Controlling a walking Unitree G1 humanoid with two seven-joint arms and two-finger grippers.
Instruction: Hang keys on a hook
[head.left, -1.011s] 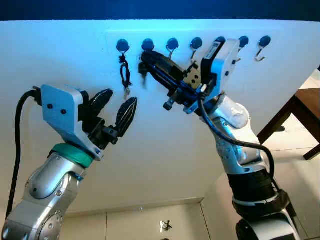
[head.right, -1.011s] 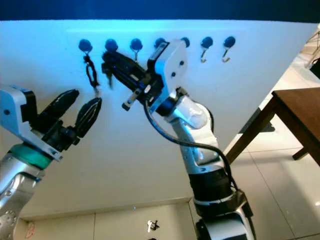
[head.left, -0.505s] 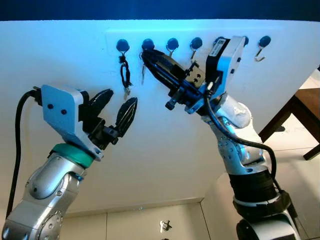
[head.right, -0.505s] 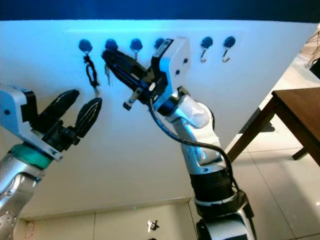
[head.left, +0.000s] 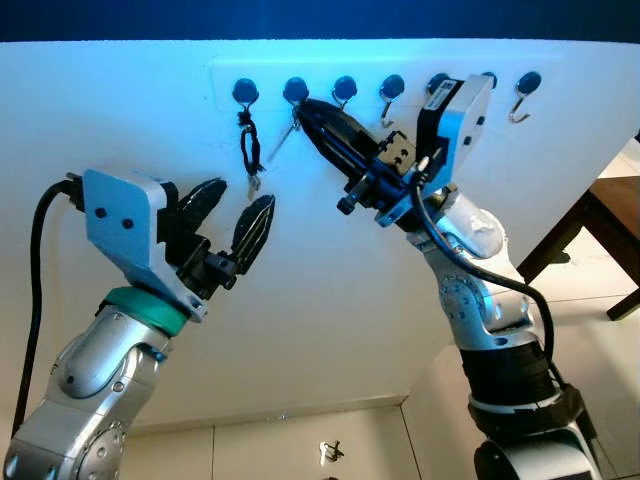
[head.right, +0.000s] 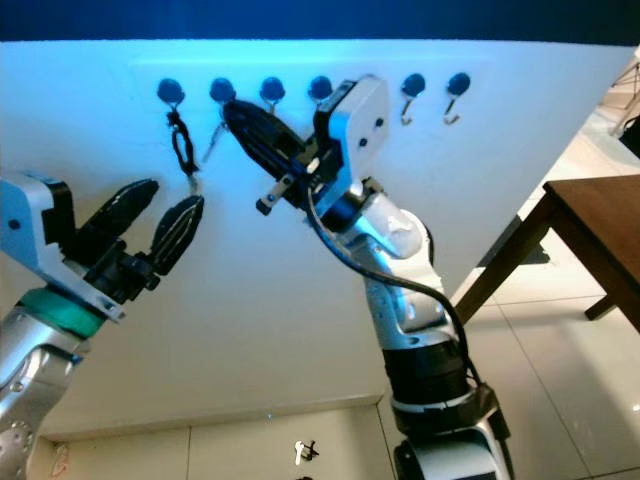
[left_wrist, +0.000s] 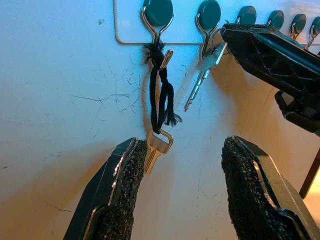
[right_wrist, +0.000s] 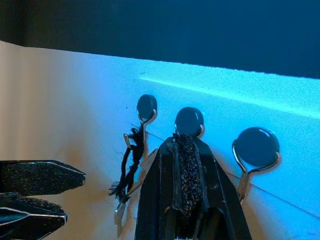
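I've got a white wall (head.left: 320, 300) ahead w/ a row of round dark-capped hooks (head.left: 344, 88) near the top. Right gripper (head.left: 308, 108) is raised to the 2nd hook from the robot's left (head.left: 295, 90); fingers pressed together, tips right at that hook. A bare silver key (left_wrist: 202, 75) hangs from it, tilted, head just beside the fingertips. From the left wrist cam the key's head sits against the finger's tip, but I can't tell whether it's pinched btwn the fingers or just touching. In the right wrist cam the closed fingers (right_wrist: 186, 180) cover the hook's stem, cap showing above.

1st hook (head.left: 245, 92) carries another key (left_wrist: 157, 147) on a black knotted cord (left_wrist: 160, 95), hanging straight down.

Left gripper (head.left: 228, 222) is held lower and to the robot's left, fingers spread apart, nothing btwn them. In its wrist cam one fingertip (left_wrist: 131, 172) is just beside the corded key's blade; other finger well apart.

No readable writing, labels or brands anywhere on arms, wall or keys.

Small dark object (head.left: 330, 452) on the tiled floor (head.left: 300, 450) by the wall base, too small to ID. Wooden table (head.left: 600, 225) at far right.
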